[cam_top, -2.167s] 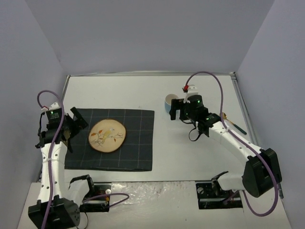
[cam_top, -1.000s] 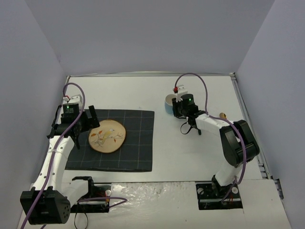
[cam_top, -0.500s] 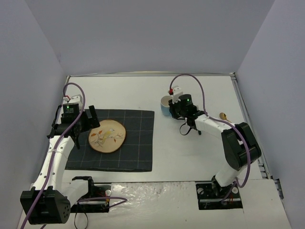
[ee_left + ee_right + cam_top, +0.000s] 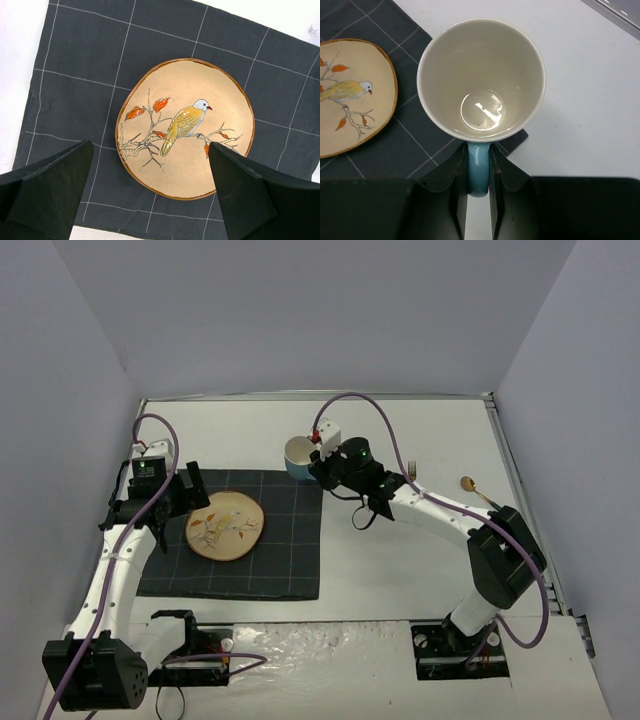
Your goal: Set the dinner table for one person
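Note:
On the white dinner table (image 4: 400,560) lies a dark checked placemat (image 4: 280,550) with a tan bird-painted plate (image 4: 226,524) on it. My right gripper (image 4: 479,172) is shut on the blue handle of a mug (image 4: 481,80) with a cream, empty inside. The mug (image 4: 298,453) stands upright over the placemat's far right corner; whether it rests there I cannot tell. My left gripper (image 4: 150,192) hovers open above the plate (image 4: 185,127), its black fingers (image 4: 50,190) wide apart on either side of the plate's near rim and holding nothing.
A gold spoon (image 4: 468,484) lies near the right edge of the table, and a small metal item (image 4: 411,470) lies just left of it behind my right arm. Grey walls close in the table's far and side edges.
My right gripper closed on the mug's handle and carried the mug left, from the table's right half to the placemat's far right corner. The left arm moved in over the plate earlier, then stayed still.

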Controlling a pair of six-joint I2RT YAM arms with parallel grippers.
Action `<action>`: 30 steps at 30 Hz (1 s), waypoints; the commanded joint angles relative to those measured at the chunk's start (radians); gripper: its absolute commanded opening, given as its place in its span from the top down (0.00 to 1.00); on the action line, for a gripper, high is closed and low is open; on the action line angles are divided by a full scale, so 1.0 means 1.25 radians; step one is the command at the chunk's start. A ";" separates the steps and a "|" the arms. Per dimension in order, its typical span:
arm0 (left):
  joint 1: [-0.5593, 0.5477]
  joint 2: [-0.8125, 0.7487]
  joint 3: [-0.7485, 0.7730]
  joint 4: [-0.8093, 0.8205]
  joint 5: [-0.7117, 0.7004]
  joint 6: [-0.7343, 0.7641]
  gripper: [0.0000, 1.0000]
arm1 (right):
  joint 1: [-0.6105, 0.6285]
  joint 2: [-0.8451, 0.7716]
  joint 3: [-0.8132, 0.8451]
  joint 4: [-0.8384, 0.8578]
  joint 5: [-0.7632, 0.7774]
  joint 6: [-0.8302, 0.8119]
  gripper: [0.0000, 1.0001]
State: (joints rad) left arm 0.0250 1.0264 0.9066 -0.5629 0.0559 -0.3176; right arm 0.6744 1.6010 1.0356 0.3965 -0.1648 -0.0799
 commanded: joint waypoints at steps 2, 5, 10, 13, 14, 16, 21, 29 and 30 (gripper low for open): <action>-0.005 -0.009 0.014 0.039 0.004 0.006 0.03 | 0.018 0.044 0.069 0.133 -0.020 -0.011 1.00; -0.005 -0.010 0.013 0.039 0.004 0.006 0.03 | 0.019 0.069 0.069 0.141 -0.018 -0.022 1.00; -0.005 -0.011 0.012 0.040 0.008 0.006 0.03 | 0.018 0.111 0.065 0.142 -0.019 -0.033 1.00; -0.005 -0.011 0.012 0.039 0.006 0.006 0.03 | 0.019 0.126 0.055 0.156 -0.024 -0.025 1.00; -0.005 -0.011 0.012 0.039 0.006 0.006 0.03 | 0.018 0.128 0.052 0.160 -0.026 -0.022 1.00; -0.005 -0.011 0.012 0.039 0.007 0.007 0.03 | 0.018 0.131 0.040 0.166 -0.026 -0.019 1.00; -0.005 -0.010 0.012 0.040 0.007 0.006 0.03 | 0.018 0.132 0.018 0.153 -0.028 -0.008 1.00; -0.005 -0.011 0.011 0.039 0.007 0.005 0.03 | 0.013 0.092 -0.035 0.137 -0.023 0.026 0.59; -0.005 -0.011 0.011 0.039 0.007 0.005 0.03 | 0.010 0.081 -0.041 0.131 -0.020 0.031 0.52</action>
State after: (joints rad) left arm 0.0250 1.0264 0.9062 -0.5628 0.0563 -0.3176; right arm 0.6944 1.7961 1.0073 0.4853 -0.1855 -0.0734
